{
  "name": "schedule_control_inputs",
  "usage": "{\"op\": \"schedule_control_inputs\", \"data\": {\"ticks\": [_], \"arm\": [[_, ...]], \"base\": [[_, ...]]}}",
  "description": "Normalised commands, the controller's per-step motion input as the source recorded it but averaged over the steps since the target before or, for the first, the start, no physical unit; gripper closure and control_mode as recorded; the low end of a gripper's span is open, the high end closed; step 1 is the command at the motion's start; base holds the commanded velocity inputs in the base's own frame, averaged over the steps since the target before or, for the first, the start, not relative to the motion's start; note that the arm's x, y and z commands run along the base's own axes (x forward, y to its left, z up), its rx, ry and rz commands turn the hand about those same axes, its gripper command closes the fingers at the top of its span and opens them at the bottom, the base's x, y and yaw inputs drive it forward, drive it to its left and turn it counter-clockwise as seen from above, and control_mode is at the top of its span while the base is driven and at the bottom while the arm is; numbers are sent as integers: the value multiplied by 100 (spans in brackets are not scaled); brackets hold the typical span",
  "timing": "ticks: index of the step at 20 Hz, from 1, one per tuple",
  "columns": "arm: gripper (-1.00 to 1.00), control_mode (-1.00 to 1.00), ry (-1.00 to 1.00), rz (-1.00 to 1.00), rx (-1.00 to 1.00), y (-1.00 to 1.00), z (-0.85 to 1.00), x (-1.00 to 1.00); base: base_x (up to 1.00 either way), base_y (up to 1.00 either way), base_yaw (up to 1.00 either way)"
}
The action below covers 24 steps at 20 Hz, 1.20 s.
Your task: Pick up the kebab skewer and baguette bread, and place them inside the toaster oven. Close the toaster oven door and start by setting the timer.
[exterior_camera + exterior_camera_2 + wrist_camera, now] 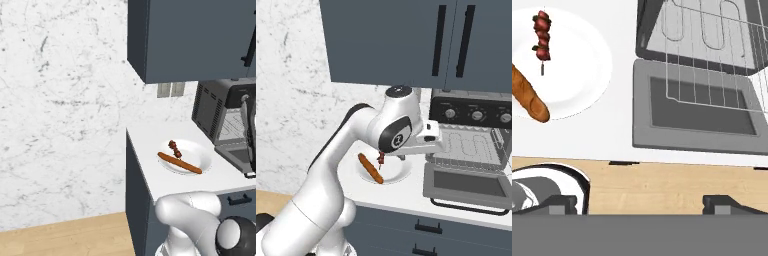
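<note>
From the left base view, a white plate (200, 159) sits on the white desk (150, 150), carrying the baguette bread (179, 162) and, just behind it, the kebab skewer (174, 148). The toaster oven (215, 112) stands to the right with its door dropped open.

From the right base view, the arm reaches over the plate (398, 172); the baguette bread (370, 168) and kebab skewer (380, 159) lie there untouched. The toaster oven door (466, 186) lies flat, its bar handle (468, 207) toward the desk edge, the wire rack (471, 147) slid out.

In the hand view, the claw (639, 204) stands wide open, holding nothing, above the desk's front edge. The skewer (542, 36) and bread (529, 97) rest apart on the plate (587, 65), left of the open door (699, 112).
</note>
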Motion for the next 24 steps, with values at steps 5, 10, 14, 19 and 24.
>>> {"op": "schedule_control_inputs", "data": {"ticks": [5, 10, 14, 19, 24], "arm": [[-100, -100, 7, 0, -3, 100, -20, 3], [-100, -100, 11, 1, 0, 95, -32, 10], [-100, -100, 14, 2, 0, 96, -52, 51], [-100, -100, 13, 12, 0, 43, -47, 58], [-100, -100, 15, 19, 0, 5, -55, 55]], "base": [[0, 0, 0], [0, 0, 0], [0, 0, 0], [0, 0, 0], [0, 0, 0]]}}
